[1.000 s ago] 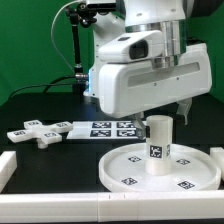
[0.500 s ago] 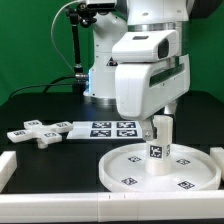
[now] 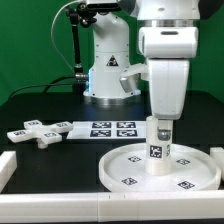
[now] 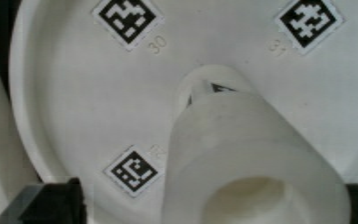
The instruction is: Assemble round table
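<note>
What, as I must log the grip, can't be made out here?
- Exterior view: whether the two-finger gripper clamps the short white plastic cylinder leg; the near finger and the leg itself hide the contact.
- Wrist view: the leg hides part of its own foot on the large white rimmed round disc; the frame edge cuts the dark fingers.
- Exterior view: tag patterns, too small or blurred.

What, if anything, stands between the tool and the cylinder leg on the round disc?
Nothing visible. The tool is directly over the upright cylinder leg on the round disc, straddling the leg's top. The wrist view shows only the leg between its fingertips.
</note>
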You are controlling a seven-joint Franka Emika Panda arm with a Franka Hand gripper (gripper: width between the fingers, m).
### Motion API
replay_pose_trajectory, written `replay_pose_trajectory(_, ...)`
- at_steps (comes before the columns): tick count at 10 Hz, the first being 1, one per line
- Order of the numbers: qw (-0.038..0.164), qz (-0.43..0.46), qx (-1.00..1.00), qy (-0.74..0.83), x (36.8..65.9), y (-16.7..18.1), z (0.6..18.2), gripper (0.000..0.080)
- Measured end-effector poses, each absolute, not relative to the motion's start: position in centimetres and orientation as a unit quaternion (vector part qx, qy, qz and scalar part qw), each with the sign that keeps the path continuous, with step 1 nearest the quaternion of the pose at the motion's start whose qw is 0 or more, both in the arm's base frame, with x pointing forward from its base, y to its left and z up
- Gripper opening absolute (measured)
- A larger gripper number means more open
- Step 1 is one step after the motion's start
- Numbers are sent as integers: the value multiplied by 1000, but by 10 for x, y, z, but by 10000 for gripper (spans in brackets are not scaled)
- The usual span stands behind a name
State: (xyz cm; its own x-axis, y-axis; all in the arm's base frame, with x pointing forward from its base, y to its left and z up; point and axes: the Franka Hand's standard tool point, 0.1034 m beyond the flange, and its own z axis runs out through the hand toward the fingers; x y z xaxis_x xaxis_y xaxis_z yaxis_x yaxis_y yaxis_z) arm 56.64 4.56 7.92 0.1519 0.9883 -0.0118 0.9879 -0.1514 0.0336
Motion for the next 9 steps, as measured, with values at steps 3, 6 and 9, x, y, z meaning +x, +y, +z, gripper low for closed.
replay_pose_trajectory(3, 27, -12, 672, 740, 571, 48, 77, 649)
replay_pose_trajectory(6, 27, -18, 611, 791, 569, 42, 75, 649)
replay_pose_trajectory(9, 27, -24, 581, 813, 568, 37, 72, 639)
